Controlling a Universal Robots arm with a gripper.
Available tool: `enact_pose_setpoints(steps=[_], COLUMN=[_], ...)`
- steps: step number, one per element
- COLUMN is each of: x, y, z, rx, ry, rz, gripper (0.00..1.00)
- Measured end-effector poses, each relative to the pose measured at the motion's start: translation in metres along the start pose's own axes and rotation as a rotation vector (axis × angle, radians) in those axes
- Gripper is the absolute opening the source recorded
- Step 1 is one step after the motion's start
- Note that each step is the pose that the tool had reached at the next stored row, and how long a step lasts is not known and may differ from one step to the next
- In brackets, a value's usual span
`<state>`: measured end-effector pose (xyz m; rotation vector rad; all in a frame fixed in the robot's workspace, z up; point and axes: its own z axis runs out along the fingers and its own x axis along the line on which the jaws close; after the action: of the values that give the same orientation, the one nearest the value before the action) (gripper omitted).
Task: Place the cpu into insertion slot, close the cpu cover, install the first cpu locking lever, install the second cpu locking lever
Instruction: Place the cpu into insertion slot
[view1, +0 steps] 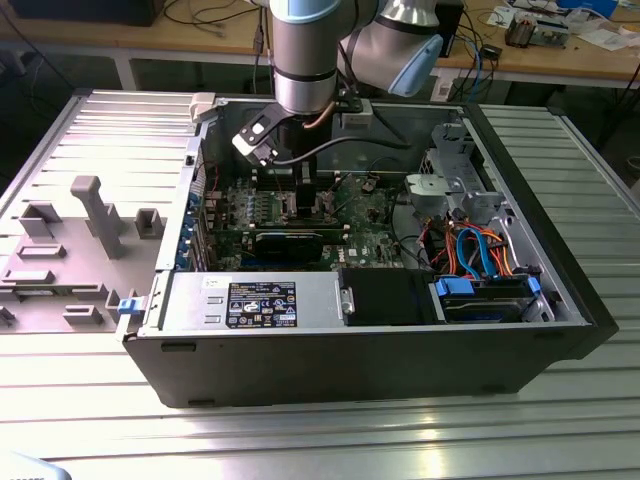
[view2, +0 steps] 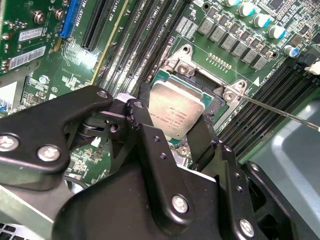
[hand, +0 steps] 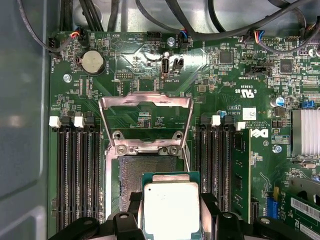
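Tool (hand: 171, 220) is pinching the cpu (hand: 171, 202) just above the insertion slot (hand: 130, 180); the cpu cover (hand: 146, 102) is standing open, placement looking unfinished.

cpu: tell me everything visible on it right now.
The cpu is a small flat square with a dull silver-grey metal top bearing faint print, and a thin green board edge around it. The gripper is shut on it, black fingers against two opposite sides. It lies over the open insertion slot, offset so part of the contact field shows beside it. Whether it touches the slot cannot be told. The cpu cover stands raised, apart from it.
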<state>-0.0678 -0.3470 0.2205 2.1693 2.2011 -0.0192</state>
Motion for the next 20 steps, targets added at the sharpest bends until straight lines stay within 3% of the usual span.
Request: enact_pose_setpoints(steps=[12,20], x=[0.0047,0.0114], y=[0.0022,0.0043], z=[0.0024,0.0060], rx=[0.0000,0.0003], ry=[-0.0018,-0.0029], rz=[-0.001,-0.001], gripper=[0.55,0.55])
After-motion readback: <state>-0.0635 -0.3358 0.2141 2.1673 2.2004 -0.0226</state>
